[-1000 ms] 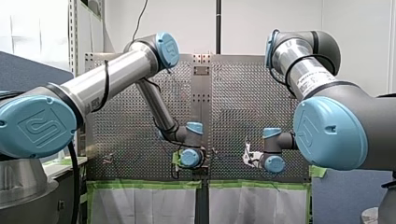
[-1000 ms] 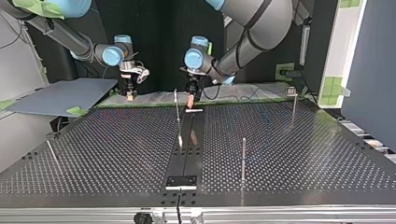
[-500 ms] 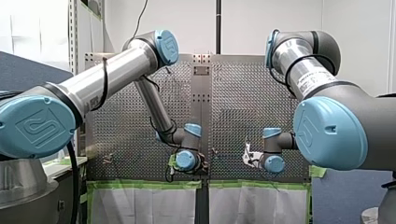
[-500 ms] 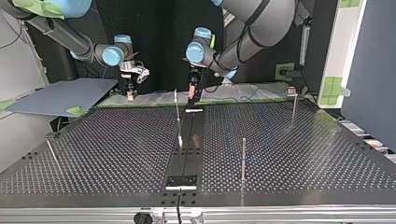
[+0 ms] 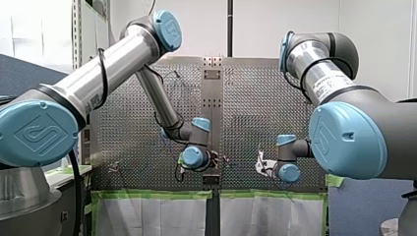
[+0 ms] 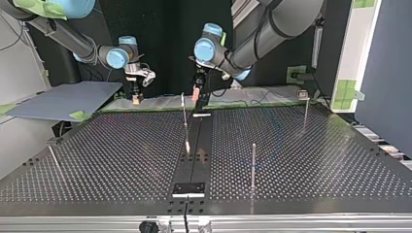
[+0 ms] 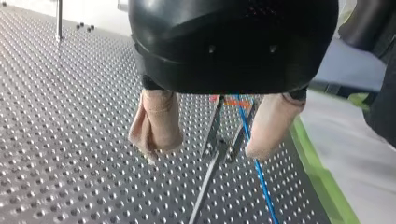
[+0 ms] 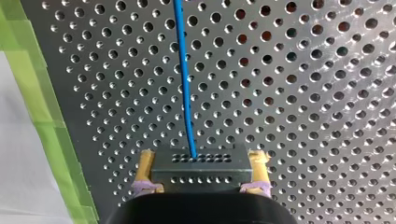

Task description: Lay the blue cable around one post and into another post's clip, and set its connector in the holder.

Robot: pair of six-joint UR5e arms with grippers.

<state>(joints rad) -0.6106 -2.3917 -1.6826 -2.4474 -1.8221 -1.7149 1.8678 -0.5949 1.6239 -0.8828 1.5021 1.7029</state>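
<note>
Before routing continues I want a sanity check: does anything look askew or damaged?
The thin post near the top view's left edge leans, unlike the upright post right of centre. Otherwise nothing: my right end effector holds the connector squarely, blue cable unkinked.

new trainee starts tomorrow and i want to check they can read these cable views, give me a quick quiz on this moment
1. True or false: my right pincer is shut on the connector.
2. My left pincer is: A) open, with the blue cable running between its pads; B) shut on the connector; C) shut on a post.
3. Fill in: in the right wrist view, the tape along the table's edge is ___.

Key: 1 true; 2 A; 3 green.
</note>
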